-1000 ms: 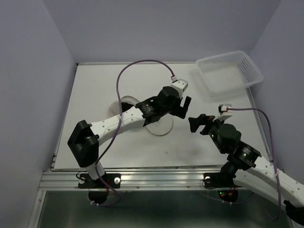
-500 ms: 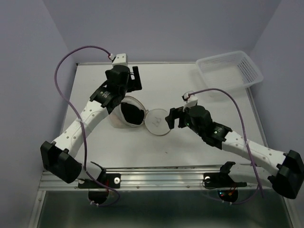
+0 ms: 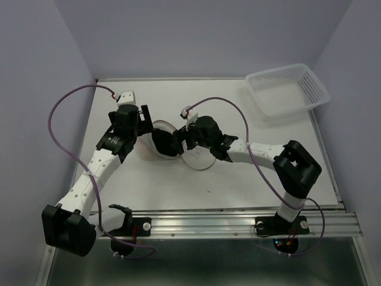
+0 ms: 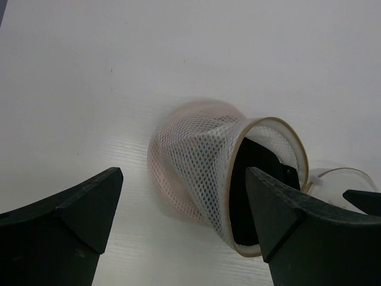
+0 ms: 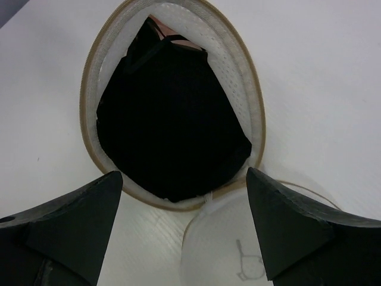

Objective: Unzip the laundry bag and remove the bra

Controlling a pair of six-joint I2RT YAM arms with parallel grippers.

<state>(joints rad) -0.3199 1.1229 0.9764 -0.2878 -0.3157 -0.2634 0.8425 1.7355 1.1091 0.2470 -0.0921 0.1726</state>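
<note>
As seen from above, left of centre on the white table (image 3: 238, 185): laundry bag (image 3: 158, 127) — mesh dome on its side, tan rim, mouth turned toward the right of the frame. Unzipped; round translucent flap (image 3: 199, 156) lying flat just beside the mouth, toward frame centre.

Inside, filling the mouth: bra (image 3: 162, 143), black; pinkish strip at its upper edge in the right wrist view.

At the bag's upper left side: left gripper (image 3: 143, 121), fingers spread wide, holding nothing. In its wrist view, fingertips at lower left and lower right of the frame with the dome between and beyond them, apart from the mesh.

At the mouth, between bag and flap: right gripper (image 3: 180, 138), fingers wide apart, empty. In its wrist view, facing straight into the opening, fingertips either side of the rim's lower edge — contact with the rim not discernible.

Upper right corner of the table: basket (image 3: 314, 86), white plastic, rectangular, well apart from bag and grippers.
</note>
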